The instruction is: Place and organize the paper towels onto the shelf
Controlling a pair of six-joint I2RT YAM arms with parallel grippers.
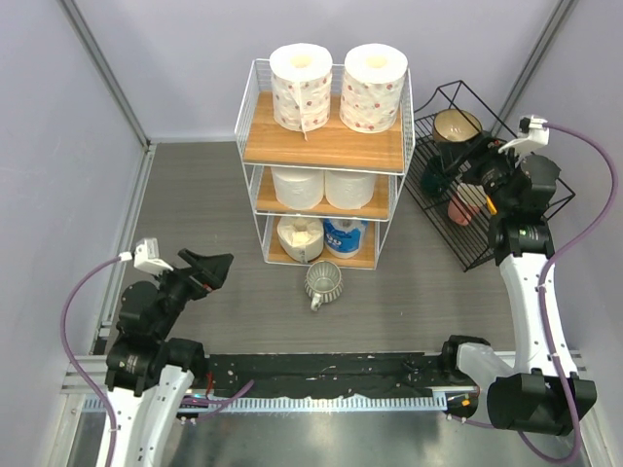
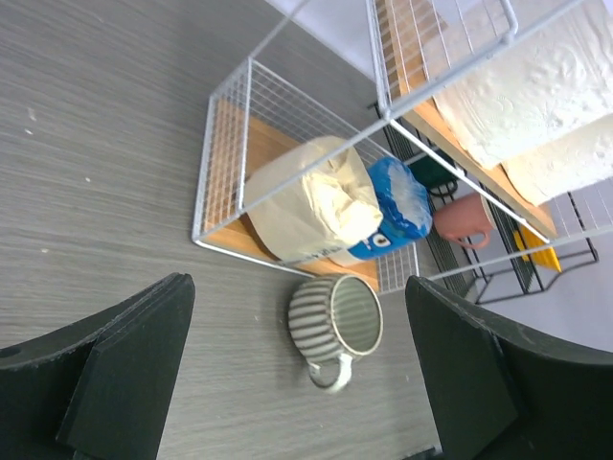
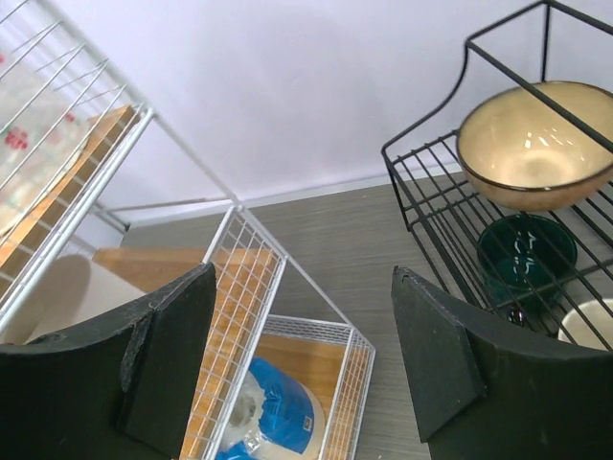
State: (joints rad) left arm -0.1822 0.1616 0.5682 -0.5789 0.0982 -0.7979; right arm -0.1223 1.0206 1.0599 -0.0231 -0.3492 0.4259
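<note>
The white wire shelf [image 1: 249, 107] with three wooden boards stands at the back centre. Two red-dotted rolls [image 1: 301, 88] [image 1: 373, 88] stand on its top board. Two plain white rolls [image 1: 297, 187] [image 1: 349, 189] stand on the middle board. The cream ragged roll [image 1: 299, 236] and the blue-wrapped roll [image 1: 345, 236] sit on the bottom board; both also show in the left wrist view [image 2: 311, 206] [image 2: 397, 203]. My left gripper [image 1: 206, 268] is open and empty, left of the shelf. My right gripper [image 1: 459, 154] is open and empty, raised right of the shelf.
A ribbed mug [image 1: 323, 282] lies on the table just in front of the shelf, seen between my left fingers [image 2: 335, 321]. A black wire rack [image 1: 440, 195] with bowls [image 3: 532, 144] stands at the right. Grey walls close the back and sides.
</note>
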